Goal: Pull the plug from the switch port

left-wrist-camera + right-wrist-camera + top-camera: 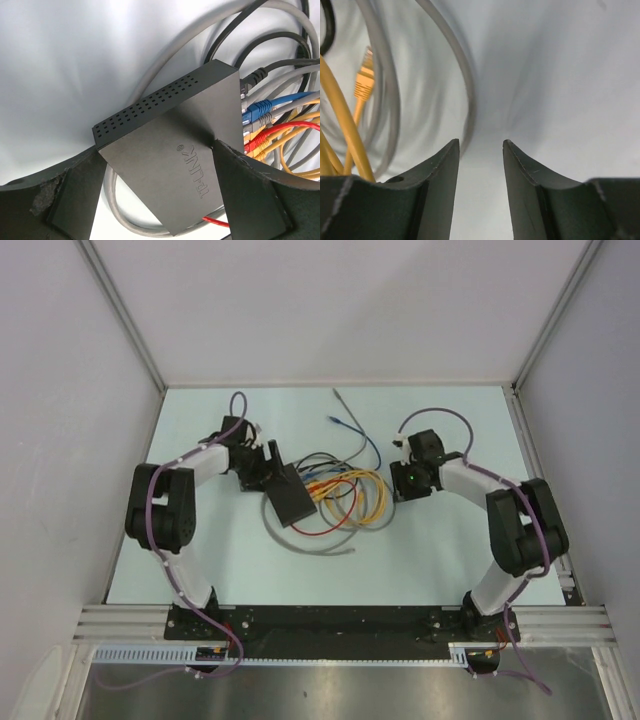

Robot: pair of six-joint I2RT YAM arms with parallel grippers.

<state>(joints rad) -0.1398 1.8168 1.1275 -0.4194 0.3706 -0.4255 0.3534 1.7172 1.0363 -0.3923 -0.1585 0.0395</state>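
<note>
The switch (290, 496), a flat matte-black box, lies at the table's middle, tilted. In the left wrist view the switch (175, 150) shows its vented edge and embossed logo. Several plugs sit in its sockets along the right edge: grey (254, 77), blue (260, 106), red (256, 142), yellow (259, 153). My left gripper (270, 470) (155, 147) is shut on the switch, one finger at each side. My right gripper (399, 490) (480, 142) is open and empty, just right of the cable loops.
Yellow, red, grey and black cables (345, 502) coil to the right of the switch. A loose yellow plug (364, 75) lies left of my right fingers. A loose blue cable end (340, 421) and a grey one (337, 393) lie farther back.
</note>
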